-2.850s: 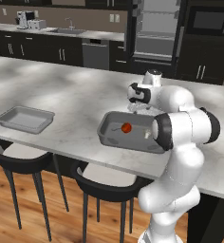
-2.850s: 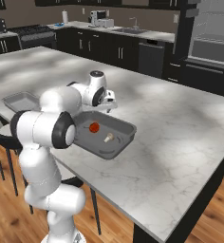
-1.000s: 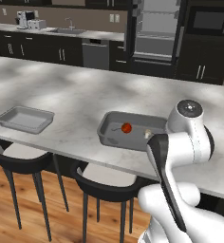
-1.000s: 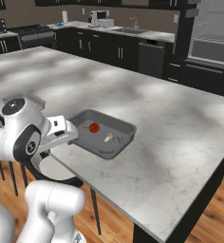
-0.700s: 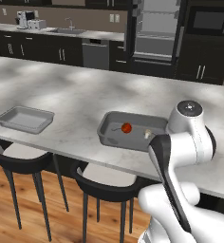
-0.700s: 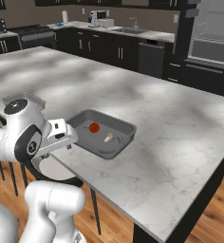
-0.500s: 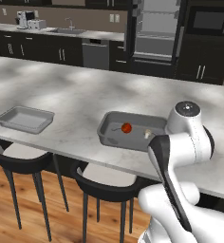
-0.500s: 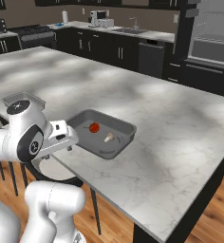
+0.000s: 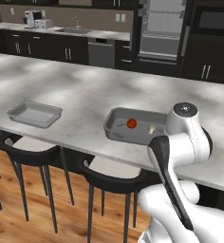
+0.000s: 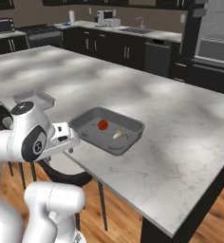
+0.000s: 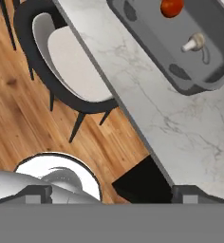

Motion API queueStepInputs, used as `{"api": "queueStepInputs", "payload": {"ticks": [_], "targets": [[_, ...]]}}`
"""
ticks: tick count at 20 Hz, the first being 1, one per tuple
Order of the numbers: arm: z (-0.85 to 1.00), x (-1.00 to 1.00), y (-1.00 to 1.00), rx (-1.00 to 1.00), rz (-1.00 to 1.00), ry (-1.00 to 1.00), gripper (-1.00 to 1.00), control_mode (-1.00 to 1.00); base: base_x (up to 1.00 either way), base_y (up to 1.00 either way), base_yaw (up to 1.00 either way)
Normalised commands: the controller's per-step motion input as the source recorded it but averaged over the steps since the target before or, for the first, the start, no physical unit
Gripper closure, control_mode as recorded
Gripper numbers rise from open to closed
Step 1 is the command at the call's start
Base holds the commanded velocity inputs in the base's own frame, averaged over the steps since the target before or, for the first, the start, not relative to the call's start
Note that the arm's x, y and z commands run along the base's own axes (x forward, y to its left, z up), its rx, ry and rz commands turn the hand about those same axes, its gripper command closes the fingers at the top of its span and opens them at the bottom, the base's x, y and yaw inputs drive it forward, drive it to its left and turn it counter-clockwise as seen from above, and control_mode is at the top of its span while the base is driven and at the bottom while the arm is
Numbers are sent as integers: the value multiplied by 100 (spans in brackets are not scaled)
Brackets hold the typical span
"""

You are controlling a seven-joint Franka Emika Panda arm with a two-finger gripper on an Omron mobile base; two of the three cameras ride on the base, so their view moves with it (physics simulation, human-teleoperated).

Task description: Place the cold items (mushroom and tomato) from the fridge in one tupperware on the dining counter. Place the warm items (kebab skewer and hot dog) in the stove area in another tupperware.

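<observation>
With the small red tomato (image 9: pixel 131 124) and the pale mushroom (image 9: pixel 152 128) both lying in the grey rectangular tupperware (image 9: pixel 115 124) on the marble table (image 9: pixel 76 90), you appear finished with the cold items; jaws apart and empty, you must next drive to the stove area for the warm items and use the second, empty grey tupperware (image 9: pixel 34 114).
</observation>
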Motion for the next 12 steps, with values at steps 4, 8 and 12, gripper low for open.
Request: {"api": "queueStepInputs", "payload": {"ticks": [4,8,12], "targets": [[0,0,0,0,0,0,-100,100,-58,58,2],[0,0,0,0,0,0,-100,100,-11,93,-2],[0,0,0,0,0,0,-100,100,0,100,-13]]}}
